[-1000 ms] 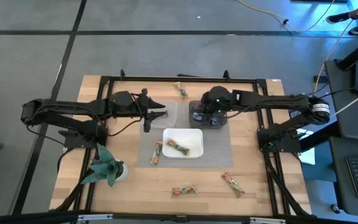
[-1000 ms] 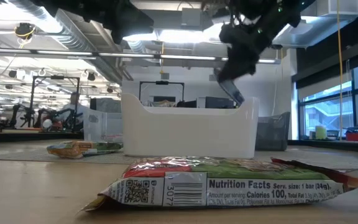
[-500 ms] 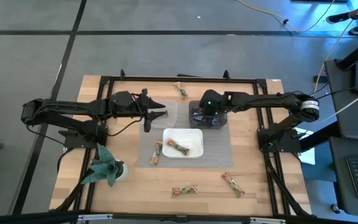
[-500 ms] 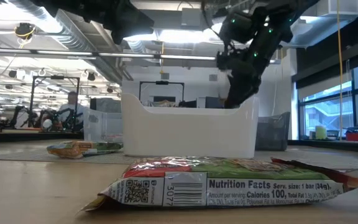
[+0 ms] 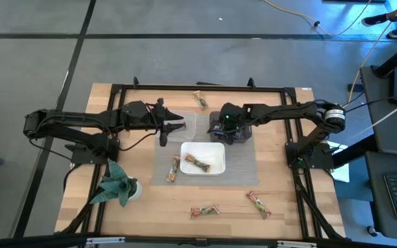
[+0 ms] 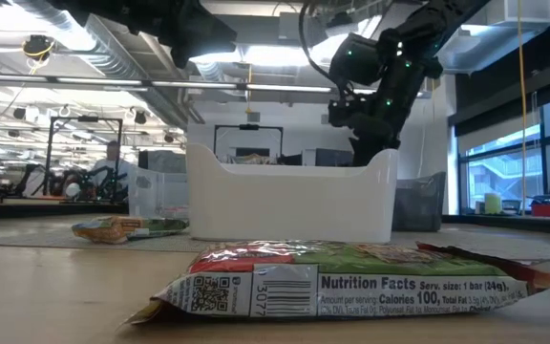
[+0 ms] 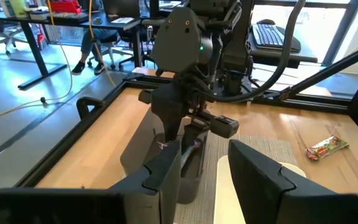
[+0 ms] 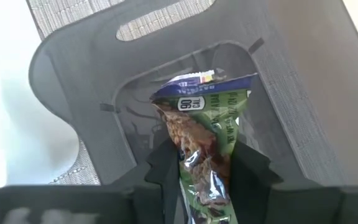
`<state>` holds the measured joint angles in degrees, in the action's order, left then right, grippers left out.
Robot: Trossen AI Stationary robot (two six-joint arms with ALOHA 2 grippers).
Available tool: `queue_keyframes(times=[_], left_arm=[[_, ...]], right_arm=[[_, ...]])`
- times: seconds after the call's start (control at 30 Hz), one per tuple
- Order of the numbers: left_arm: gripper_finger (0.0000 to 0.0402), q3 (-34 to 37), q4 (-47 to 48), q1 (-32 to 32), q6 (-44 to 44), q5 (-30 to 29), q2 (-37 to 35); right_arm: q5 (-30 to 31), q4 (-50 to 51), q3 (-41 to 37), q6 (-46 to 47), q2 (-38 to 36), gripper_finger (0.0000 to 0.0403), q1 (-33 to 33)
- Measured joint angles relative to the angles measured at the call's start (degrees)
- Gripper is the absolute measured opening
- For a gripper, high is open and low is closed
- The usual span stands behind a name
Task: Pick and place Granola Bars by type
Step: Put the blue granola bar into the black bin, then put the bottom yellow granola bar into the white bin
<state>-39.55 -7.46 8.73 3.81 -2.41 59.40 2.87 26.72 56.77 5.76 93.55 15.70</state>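
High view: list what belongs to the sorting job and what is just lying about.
Job:
- loose bars
- white tub, one bar inside
- grey tub
- right gripper, holding a bar

Lying about:
- paper plant
- left gripper, waiting

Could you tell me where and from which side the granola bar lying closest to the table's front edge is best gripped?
Grip the granola bar across its narrow middle, coming straight down from above: it lies flat on the bare table, long axis roughly along the front edge, with nothing touching it.

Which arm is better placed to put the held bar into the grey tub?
The right. Its gripper already holds a blue-and-green bar directly over the grey tub. The left gripper hovers empty beside the clear tub.
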Motion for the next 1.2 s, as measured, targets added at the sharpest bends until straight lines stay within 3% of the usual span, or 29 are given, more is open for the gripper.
queue_keyframes(times=[0.13, 0.53, 1.0, 1.2], left_arm=[[0.0128, 0.0, 0.0, 0.0, -0.02, 0.02, 0.0], [0.0128, 0.0, 0.0, 0.0, -0.02, 0.02, 0.0], [0.0132, 0.0, -0.02, 0.0, -0.97, -0.65, 0.0], [0.0161, 0.0, -1.05, 0.0, 2.62, -1.49, 0.0]], right_arm=[[-0.02, -0.12, -0.02, 0.0, -0.38, 0.0131, 0.0], [0.35, 4.88, 1.14, 1.67, -2.05, 0.0237, 0.0], [0.5, 16.56, 2.58, -0.49, -21.14, 0.0244, -0.02], [0.5, 18.9, 2.03, 0.3, -25.68, 0.0244, -0.03]])
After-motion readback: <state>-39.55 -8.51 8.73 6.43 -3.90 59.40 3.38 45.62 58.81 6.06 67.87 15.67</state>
